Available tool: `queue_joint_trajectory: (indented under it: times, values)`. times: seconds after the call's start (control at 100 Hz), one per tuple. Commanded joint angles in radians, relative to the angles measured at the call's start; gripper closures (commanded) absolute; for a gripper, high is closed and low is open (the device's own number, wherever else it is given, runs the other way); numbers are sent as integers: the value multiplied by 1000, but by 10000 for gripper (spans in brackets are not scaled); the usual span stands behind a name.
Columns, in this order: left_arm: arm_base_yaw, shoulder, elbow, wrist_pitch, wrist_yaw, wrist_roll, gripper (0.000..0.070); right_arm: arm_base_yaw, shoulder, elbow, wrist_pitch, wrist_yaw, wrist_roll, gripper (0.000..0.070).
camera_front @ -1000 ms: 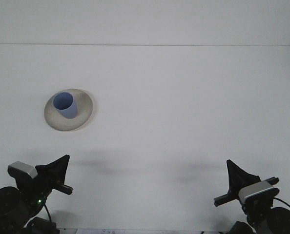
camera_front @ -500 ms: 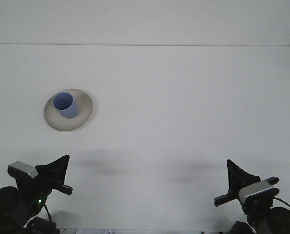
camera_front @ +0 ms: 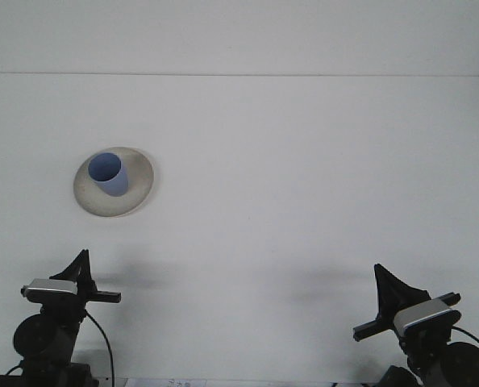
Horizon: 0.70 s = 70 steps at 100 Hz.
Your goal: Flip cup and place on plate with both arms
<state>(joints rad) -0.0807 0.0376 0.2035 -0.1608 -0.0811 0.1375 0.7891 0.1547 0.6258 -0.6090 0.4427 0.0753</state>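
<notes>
While both arms sit low at the near edge, the smooth blue cup (camera_front: 108, 173) stands mouth-up on the round, matte off-white plate (camera_front: 136, 196), at about 10 o'clock on the plain white tabletop (camera_front: 304, 185). Left claw (camera_front: 80, 266) at 7 o'clock, right claw (camera_front: 389, 292) at 5 o'clock: dark, pointed shapes, grip state cannot be told, both well apart from the cup

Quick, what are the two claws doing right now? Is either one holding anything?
Left claw: holding nothing; open or closed cannot be told.
Right claw: holding nothing; open or closed cannot be told.
</notes>
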Motion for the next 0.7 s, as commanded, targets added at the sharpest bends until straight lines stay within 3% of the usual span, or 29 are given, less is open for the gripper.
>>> queue_joint_trajectory:
  times: [0.0,0.28,0.69]
  values:
    - [9,-23,-54,53,-6,36,687,6,3,4,11,2,7,693]
    - [18,-35,-189,172,-6,26,687,6,3,4,11,2,7,693]
    - [22,-35,-190,164,-1,-11,687,6,3,4,11,2,7,693]
